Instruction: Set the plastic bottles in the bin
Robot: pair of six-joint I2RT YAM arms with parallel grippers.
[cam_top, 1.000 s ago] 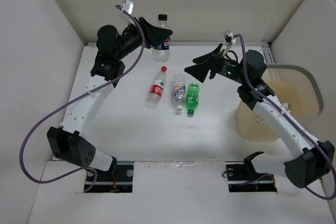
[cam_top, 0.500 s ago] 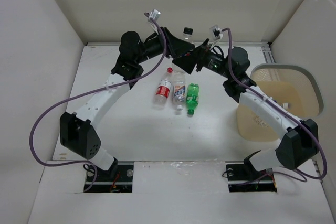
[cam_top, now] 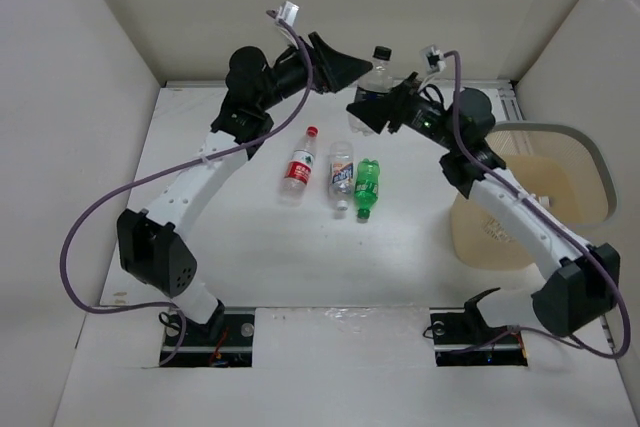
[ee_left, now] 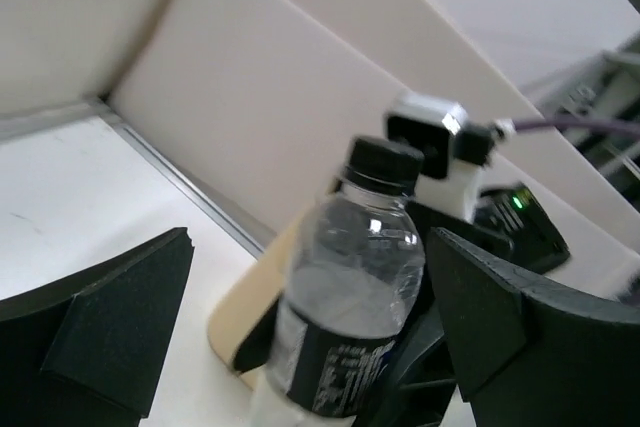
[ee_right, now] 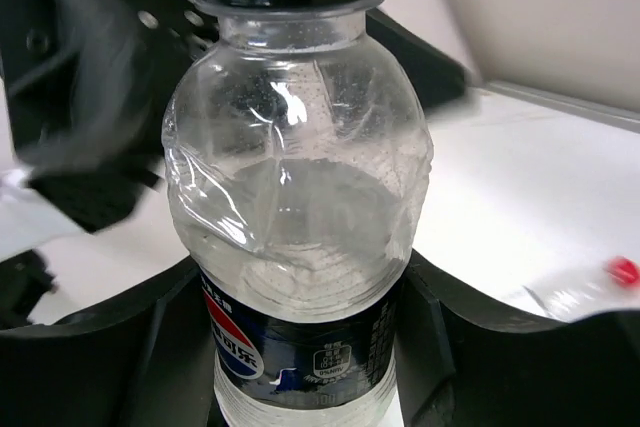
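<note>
Black-capped Pepsi bottle held upright in the air at the far side of the table, between the two arms.
The right gripper is clamped round its labelled lower body. The left gripper stands wide either side without touching, which reads as a pass to the arm nearer the bin at the right edge. Three other bottles lie side by side mid-table.

bottle: clear glossy crinkled plastic | bin: translucent tan plastic | table: matt white
</note>
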